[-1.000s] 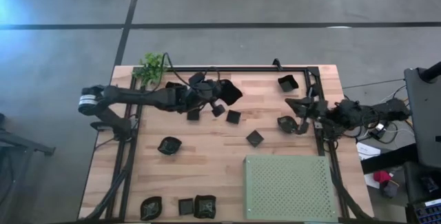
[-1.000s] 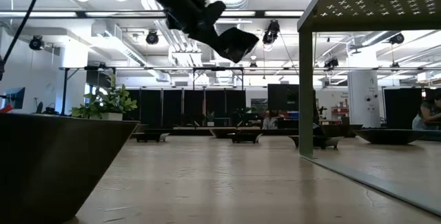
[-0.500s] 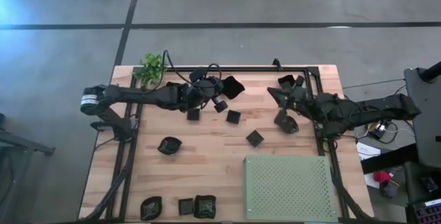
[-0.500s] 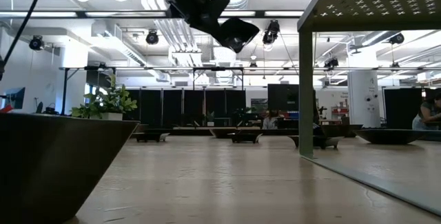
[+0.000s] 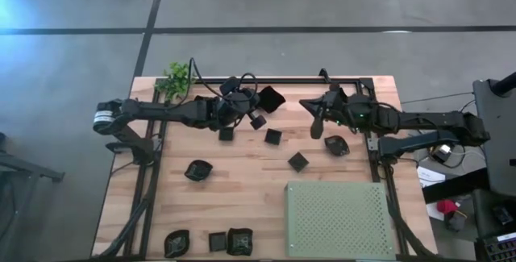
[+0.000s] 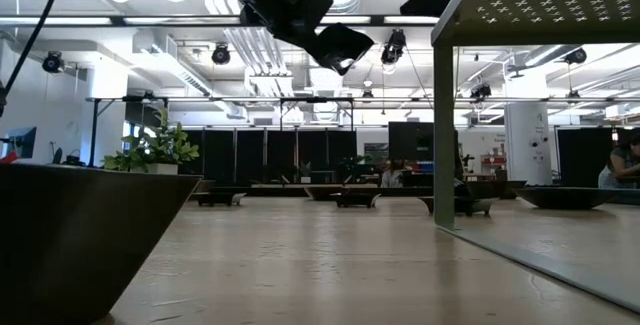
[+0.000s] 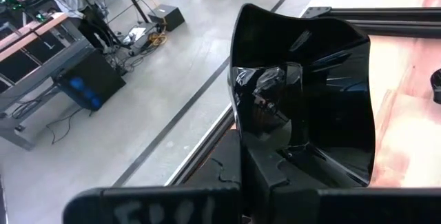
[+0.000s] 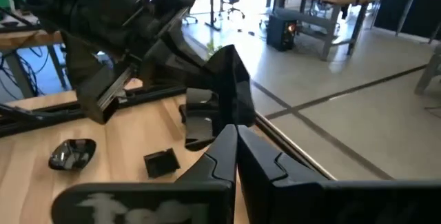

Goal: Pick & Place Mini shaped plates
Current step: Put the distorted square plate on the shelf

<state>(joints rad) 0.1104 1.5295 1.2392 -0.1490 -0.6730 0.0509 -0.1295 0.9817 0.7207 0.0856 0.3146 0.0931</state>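
Since the earlier frame, the right pincer has been swung from the table's 3 o'clock edge inward toward 1 o'clock, its fingers clenched on nothing, while the left pincer is held aloft near 12 o'clock, grasping a wavy plate by its rim. Other plates are scattered at centre and along 7 o'clock. For a clean placing, the plate should probably be lowered level before being released, clear of the right arm nearby.
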